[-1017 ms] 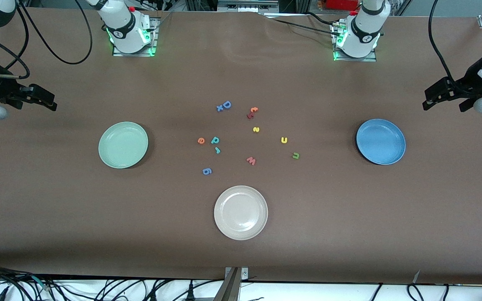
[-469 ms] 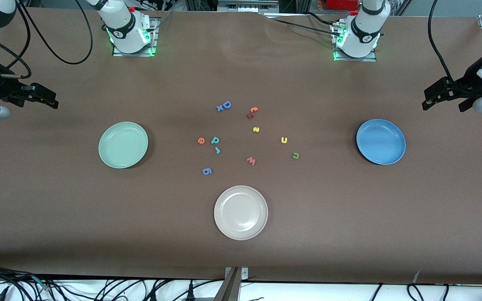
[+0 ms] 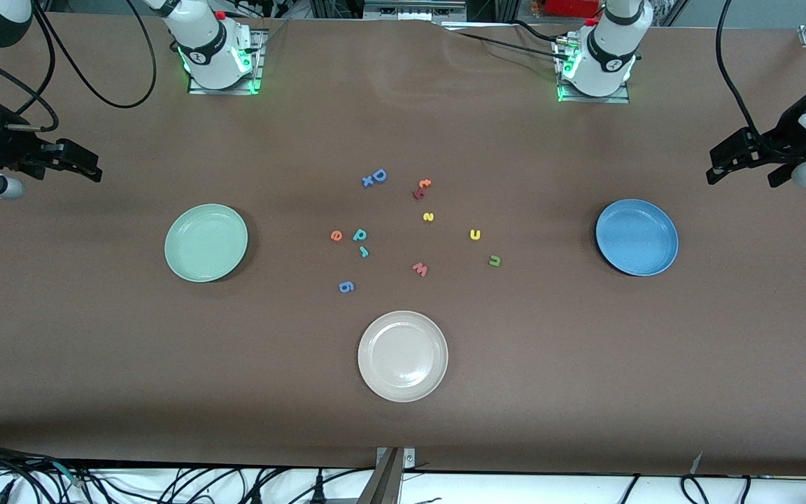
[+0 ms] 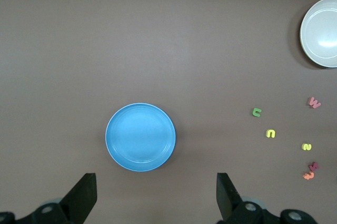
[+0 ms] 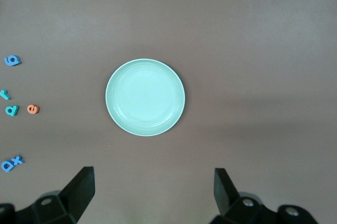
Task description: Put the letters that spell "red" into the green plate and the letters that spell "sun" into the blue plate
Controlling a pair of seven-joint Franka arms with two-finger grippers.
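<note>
The green plate (image 3: 206, 242) (image 5: 145, 97) lies toward the right arm's end, the blue plate (image 3: 637, 236) (image 4: 140, 137) toward the left arm's end. Between them lie the orange e (image 3: 336, 235), teal d (image 3: 359, 234), teal r (image 3: 364, 252), yellow s (image 3: 428, 217), yellow u (image 3: 475, 234) and green n (image 3: 495, 260). My right gripper (image 3: 64, 171) (image 5: 152, 192) hangs open and empty over bare table beside the green plate. My left gripper (image 3: 742, 175) (image 4: 156, 197) hangs open and empty over bare table beside the blue plate.
A beige-white plate (image 3: 403, 355) sits nearer the front camera than the letters. Other letters lie among them: a blue D with an x (image 3: 375, 177), a red and orange pair (image 3: 421, 187), a pink w (image 3: 420, 269), a blue g (image 3: 346, 286).
The right gripper has drifted slightly toward the table's middle. The left gripper has barely moved. Letters and plates lie as before.
</note>
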